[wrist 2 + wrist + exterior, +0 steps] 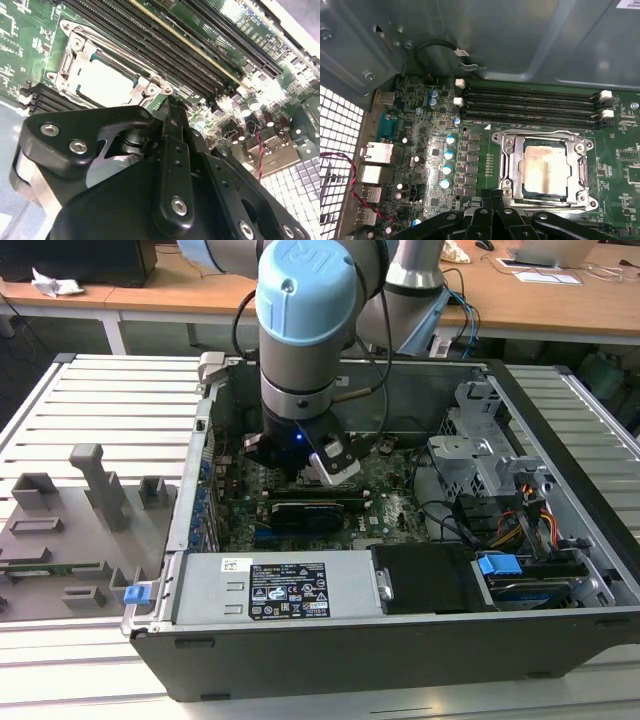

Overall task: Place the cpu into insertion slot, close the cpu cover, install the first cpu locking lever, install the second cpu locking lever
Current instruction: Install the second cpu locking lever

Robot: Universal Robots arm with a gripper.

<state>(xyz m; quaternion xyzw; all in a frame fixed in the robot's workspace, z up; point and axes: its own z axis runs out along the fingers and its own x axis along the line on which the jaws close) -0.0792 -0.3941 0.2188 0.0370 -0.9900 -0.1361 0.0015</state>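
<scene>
Already your cpu (545, 170) sits in the insertion slot (522, 197), with the cpu cover (546, 144) closed flat around it on the green board. Your pincer (492, 200) hovers just beside the socket, fingers drawn together, holding nothing.

The grey and light-blue jointed robot arm (300, 330) is reaching straight down in the exterior view, its wrist pointing downward. The black metal hand (492, 200) is hanging below it, its black fingers (172, 125) appearing pressed close together in both wrist views, gripping nothing.
</scene>
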